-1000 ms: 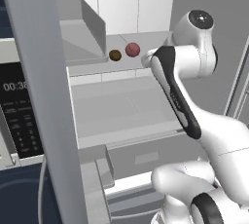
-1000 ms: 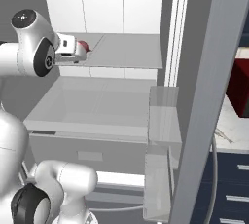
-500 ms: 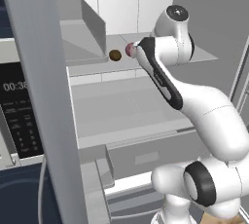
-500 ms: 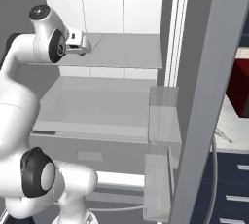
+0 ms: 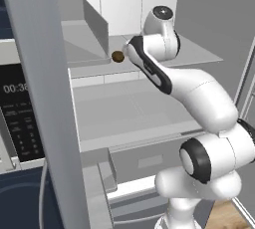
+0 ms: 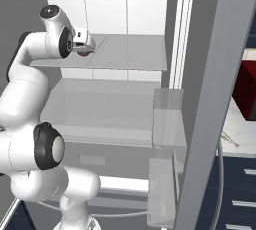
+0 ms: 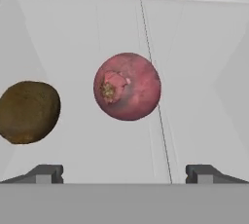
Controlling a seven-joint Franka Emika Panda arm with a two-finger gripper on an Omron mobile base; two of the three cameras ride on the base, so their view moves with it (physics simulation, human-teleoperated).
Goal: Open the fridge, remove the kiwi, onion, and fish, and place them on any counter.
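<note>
Two balls, onion (image 7: 127, 86) and kiwi (image 7: 28, 112), sit apart on the grey fridge (image 5: 149, 103) shelf; we see fingers (image 7: 44, 173) spread wide, empty, facing the onion.

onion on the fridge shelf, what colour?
Mottled dark red to pink, with a small tan root end; the onion shows best in the hand view, beside the brown kiwi.

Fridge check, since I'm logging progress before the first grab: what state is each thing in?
Fridge: door open.
Onion: on the upper shelf, not held, centred ahead of the hand.
Kiwi: on the same shelf beside the onion, apart from it.
Hand: open, empty, fingertips short of the onion.
Microwave: door shut, clock lit.
</note>
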